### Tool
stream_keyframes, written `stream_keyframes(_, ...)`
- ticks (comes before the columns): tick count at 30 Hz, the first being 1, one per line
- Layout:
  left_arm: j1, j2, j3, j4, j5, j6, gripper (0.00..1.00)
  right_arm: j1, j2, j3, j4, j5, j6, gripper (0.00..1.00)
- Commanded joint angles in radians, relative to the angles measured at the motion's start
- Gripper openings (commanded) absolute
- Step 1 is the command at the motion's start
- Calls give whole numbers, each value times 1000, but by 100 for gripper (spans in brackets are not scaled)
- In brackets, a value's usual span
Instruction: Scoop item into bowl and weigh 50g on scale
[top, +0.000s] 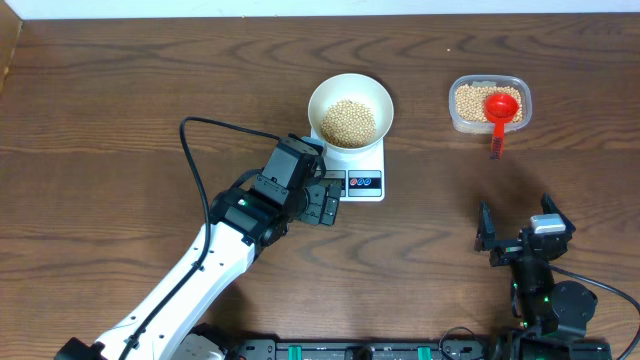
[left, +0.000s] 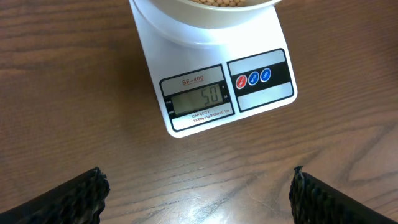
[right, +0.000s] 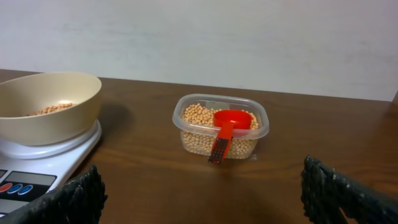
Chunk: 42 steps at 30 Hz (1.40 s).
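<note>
White bowl sits on the scale and holds a pile of soybeans; display reads 50. Clear tub, well apart on the right arm's side, holds more beans plus a red scoop. Left gripper is spread and empty, just in front of the scale. Right gripper is spread and empty. Brown wood table, plain pale wall.

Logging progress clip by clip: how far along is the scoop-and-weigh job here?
Done: the beans lie in the bowl on the scale, whose display reads 50, and the red scoop rests in the clear tub. In hand: nothing; the left gripper hovers open before the scale, and the right gripper is open, short of the tub. Left: apparently nothing, as the target weight shows.
</note>
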Motion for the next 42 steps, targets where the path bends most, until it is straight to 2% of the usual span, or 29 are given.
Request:
stream_keyframes(1, 1, -14, 1, -2, -5, 10, 95, 9, -10, -3, -4, -2, 12, 99)
stream_keyframes(9, 9, -19, 1, 4, -6, 10, 95, 9, -10, -3, -4, -2, 12, 99)
stream_keyframes(11, 15, -37, 1, 2, -6, 10, 91, 8, -10, -3, -4, -2, 12, 99)
stream_keyframes(12, 27, -54, 1, -2, -6, 10, 84, 9, -10, -3, -4, -2, 12, 99)
stream_keyframes(13, 40, -72, 1, -3, -6, 10, 82, 9, -10, -3, -4, -2, 12, 99)
stream_keyframes(14, 55, -92, 1, -2, -6, 10, 98, 9, -10, -3, -4, -2, 12, 99)
stream_keyframes(22, 295, -340, -2, -142, -5, 3, 98, 9, -10, -3, -4, -2, 12, 99)
stream_keyframes(27, 374, -520, -68, -133, -6, 27, 98, 9, -10, -3, -4, -2, 12, 99)
stream_keyframes(34, 382, -782, -297, 56, -6, 192, 98, 9, -10, -3, -4, -2, 12, 99)
stream_keyframes(42, 391, -962, -555, 327, -13, 241, 98, 9, -10, -3, -4, -2, 12, 99)
